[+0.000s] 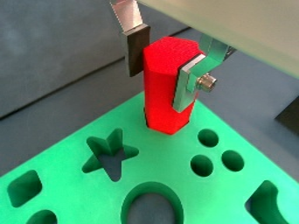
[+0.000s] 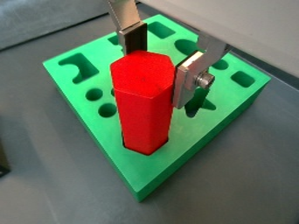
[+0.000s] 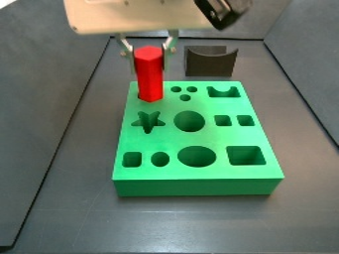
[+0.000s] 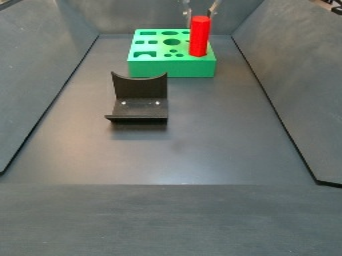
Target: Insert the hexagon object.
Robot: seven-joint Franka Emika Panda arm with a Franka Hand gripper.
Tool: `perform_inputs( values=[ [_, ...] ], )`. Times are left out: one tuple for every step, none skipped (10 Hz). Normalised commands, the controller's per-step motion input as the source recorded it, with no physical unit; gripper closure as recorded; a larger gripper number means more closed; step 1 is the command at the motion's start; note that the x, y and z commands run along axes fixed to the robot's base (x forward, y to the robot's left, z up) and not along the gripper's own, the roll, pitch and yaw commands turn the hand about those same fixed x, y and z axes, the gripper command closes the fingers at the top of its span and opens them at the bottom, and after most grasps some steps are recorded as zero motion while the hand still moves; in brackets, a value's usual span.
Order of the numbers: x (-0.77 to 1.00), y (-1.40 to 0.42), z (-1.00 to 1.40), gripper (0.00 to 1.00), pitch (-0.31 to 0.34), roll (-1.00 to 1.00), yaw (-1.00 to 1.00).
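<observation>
The hexagon object (image 2: pixel 140 101) was a tall, solid peg of bright red with flat sides and a flat six-cornered top, and it stood upright at a corner of the green shape board (image 2: pixel 87 105), its lower end sunk in a matching hole there and most of its length rising well above the board's face; in both side views it (image 3: pixel 150 74) showed as a plain red column at the board's corner (image 4: pixel 199 35). The pincer (image 1: pixel 163 63) was around its upper part, narrowed to the peg's width, with the silver plate fingers (image 2: pixel 190 77) set on opposite flat sides and the dark pads against the red surface, so it was holding the peg; in a side view the pincer (image 3: pixel 150 48) hung directly over the peg from a pale housing. The shape board (image 3: pixel 199 149) lay flat on the dark desk (image 4: pixel 174 170) and carried other cut-outs: a star (image 3: pixel 149 122), round holes, squares and curved slots, all unfilled. In a wrist view the star (image 1: pixel 108 154) lay just beside the peg's foot. A dark grey curved block (image 3: pixel 209 61) stood on the desk near the board's edge, apart from it. In a side view the fixture (image 4: pixel 138 98) stood on the desk, well apart from the board.
</observation>
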Motion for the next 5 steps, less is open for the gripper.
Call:
perform_inputs(
  values=[
    [0.05,-0.11,-0.67,1.00,-0.051,0.05,0.00],
    [0.00,-0.12,-0.53,1.00,-0.057,0.05,0.00],
    [0.00,-0.06,-0.33,1.00,-0.173,0.00,0.00],
    [0.00,0.00,-0.26,1.00,-0.139,-0.01,0.00],
    [0.00,-0.15,-0.16,1.00,-0.106,0.06,0.07]
  ],
)
